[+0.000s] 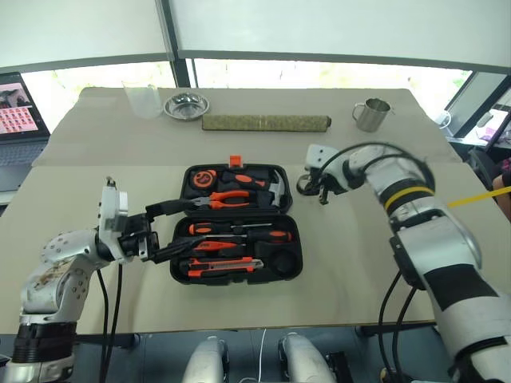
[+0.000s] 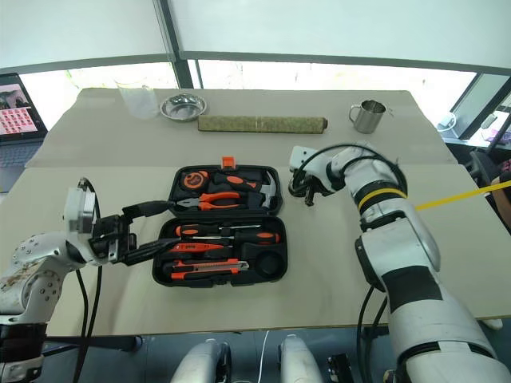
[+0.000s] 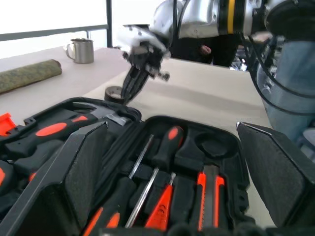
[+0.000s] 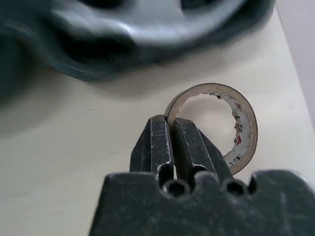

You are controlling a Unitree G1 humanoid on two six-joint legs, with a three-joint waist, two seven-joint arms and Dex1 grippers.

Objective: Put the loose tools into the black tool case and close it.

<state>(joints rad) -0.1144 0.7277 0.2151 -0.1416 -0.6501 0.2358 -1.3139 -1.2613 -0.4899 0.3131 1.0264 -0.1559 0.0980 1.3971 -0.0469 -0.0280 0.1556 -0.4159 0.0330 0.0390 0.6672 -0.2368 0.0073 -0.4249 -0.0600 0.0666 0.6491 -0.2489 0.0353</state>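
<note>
The black tool case (image 1: 296, 259) lies open at the table's middle. Orange-handled screwdrivers (image 1: 239, 231) and a utility knife (image 1: 219, 266) rest in its near half. Pliers, a hammer and a tape measure sit in the far half. On the table just right of the case, the small tape roll (image 4: 241, 123) lies flat. My right gripper (image 1: 323, 195) points down at it and is shut on the roll's wall, one finger inside the ring and one outside. Beside the case's left edge my left gripper (image 1: 190, 226) hangs open, fingers spread wide, holding nothing.
Along the table's far side stand a clear plastic cup (image 1: 144, 100), a metal bowl (image 1: 186, 105), a rolled green mat (image 1: 266, 122) and a metal mug (image 1: 372, 114). A laptop (image 1: 16, 120) sits at the far left. A yellow strap (image 1: 479, 195) crosses at the right.
</note>
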